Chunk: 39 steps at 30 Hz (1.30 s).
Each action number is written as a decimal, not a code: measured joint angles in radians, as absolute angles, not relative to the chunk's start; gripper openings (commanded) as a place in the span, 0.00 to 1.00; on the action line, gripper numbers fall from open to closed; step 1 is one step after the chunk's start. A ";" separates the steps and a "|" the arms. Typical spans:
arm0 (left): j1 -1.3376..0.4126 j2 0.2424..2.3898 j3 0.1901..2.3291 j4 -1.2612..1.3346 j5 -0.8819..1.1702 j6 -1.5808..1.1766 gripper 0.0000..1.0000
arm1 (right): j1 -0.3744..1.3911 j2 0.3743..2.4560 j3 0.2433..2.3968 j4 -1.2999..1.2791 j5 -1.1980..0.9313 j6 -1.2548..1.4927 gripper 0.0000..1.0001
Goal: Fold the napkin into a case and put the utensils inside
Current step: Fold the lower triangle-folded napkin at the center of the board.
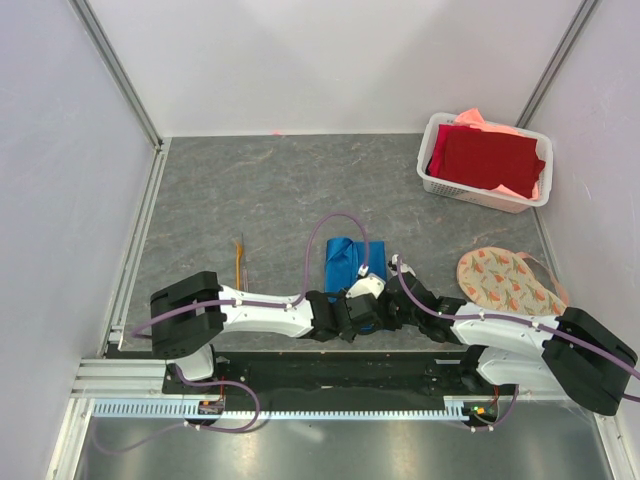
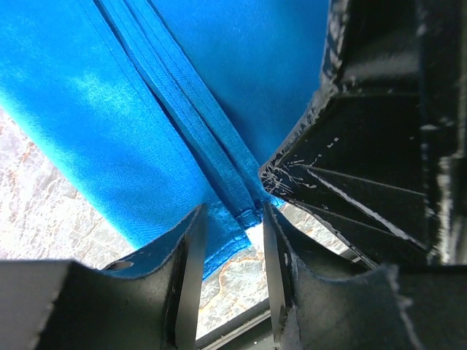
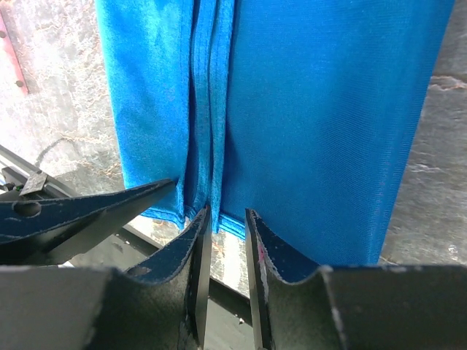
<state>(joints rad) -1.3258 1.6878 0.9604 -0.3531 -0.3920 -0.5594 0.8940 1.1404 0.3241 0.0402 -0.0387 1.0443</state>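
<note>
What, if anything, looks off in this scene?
Nothing spilled or damaged. One minor thing: the pink cloth sticks out past the basket rim. The mat lies far right, near the wall. The napkin is folded into a narrow strip, and the utensils lie apart to its left, not yet inside.

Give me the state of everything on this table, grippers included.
Bright blue cloth napkin: folded into a narrow layered strip.
Thin orange-brown sticks: lying loose, left of napkin.
White plastic basket: holds dark red cloth, salmon-pink cloth.
Round floral mat: lying flat.
Left gripper: jaws parted at napkin's edge, grip unclear.
Right gripper: likewise.
</note>
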 measured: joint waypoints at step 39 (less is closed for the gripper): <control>-1.335 1.667 1.021 -0.439 -0.408 -0.557 0.02 | 0.893 1.222 0.349 0.119 -0.094 1.033 0.00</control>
<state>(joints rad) -1.3346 1.6672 1.0214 -0.4393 -0.4076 -0.5568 0.8928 1.2224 0.3489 0.1192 -0.0937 1.0332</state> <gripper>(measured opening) 0.061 0.042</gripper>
